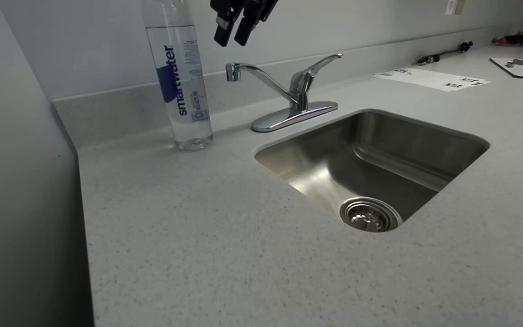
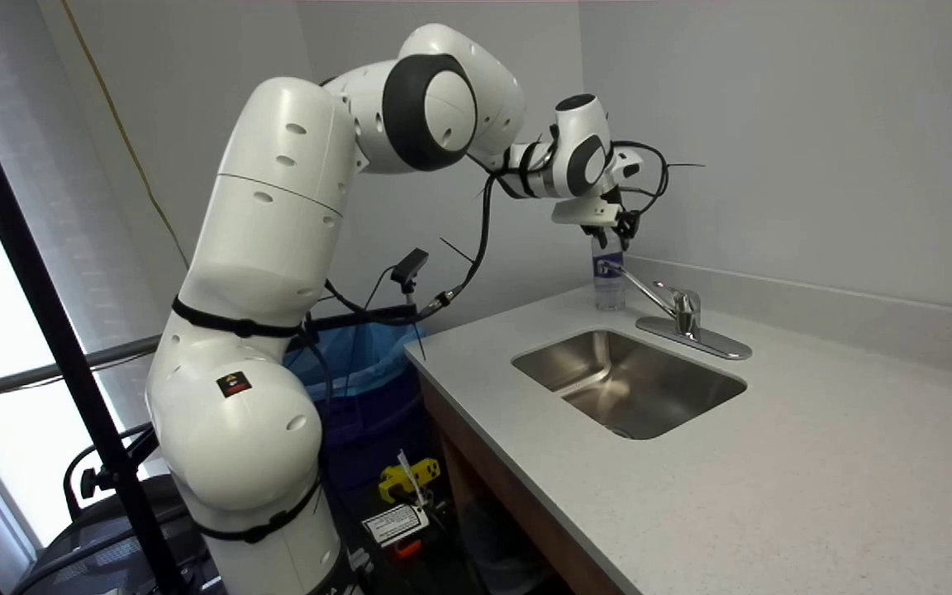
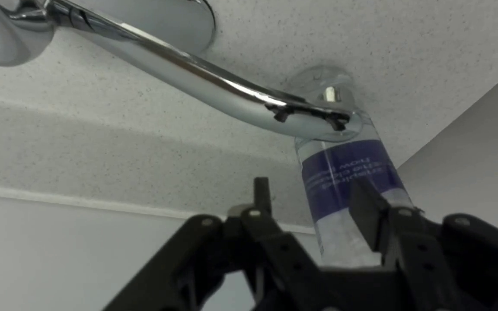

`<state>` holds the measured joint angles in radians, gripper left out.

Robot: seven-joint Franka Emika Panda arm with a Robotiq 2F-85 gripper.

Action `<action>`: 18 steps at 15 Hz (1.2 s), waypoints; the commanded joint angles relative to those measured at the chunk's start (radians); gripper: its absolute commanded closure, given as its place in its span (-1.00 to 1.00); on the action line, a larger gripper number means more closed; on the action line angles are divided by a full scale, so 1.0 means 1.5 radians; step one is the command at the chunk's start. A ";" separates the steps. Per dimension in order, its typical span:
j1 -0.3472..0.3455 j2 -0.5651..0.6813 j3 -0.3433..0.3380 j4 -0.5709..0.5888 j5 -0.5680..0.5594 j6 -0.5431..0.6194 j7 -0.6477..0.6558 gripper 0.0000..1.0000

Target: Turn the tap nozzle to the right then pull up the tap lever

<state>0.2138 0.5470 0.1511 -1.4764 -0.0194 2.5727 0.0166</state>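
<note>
In an exterior view, the tap nozzle [image 1: 268, 79] pointed to 10 o'clock, the tap lever [image 1: 318, 67] to 2 o'clock. The gripper [image 1: 231, 43], jaws apart, hung at 12 o'clock from the nozzle tip.

In an exterior view, the bottle [image 1: 180, 77] stands on the desk [image 1: 198, 227] left of the spout [image 1: 268, 80]; right of that, the lever [image 1: 316, 69]. The sink [image 1: 416, 141] sits in the desk before the lever, paper [image 1: 429, 79] beyond the sink.
</note>
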 commanded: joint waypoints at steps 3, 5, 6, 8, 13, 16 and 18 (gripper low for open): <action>0.027 0.081 -0.020 0.110 -0.010 -0.010 0.024 0.90; 0.032 0.098 -0.022 0.131 -0.011 -0.016 0.026 1.00; 0.033 0.106 -0.023 0.142 -0.009 -0.021 0.027 1.00; 0.036 0.121 -0.024 0.160 -0.009 -0.025 0.028 1.00; 0.047 0.137 -0.044 0.190 -0.016 -0.083 0.055 1.00; 0.047 0.135 -0.050 0.194 -0.021 -0.131 0.067 1.00; 0.044 0.128 -0.048 0.189 -0.020 -0.157 0.064 1.00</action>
<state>0.2679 0.7260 0.0930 -1.2386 -0.0358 2.4094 0.0903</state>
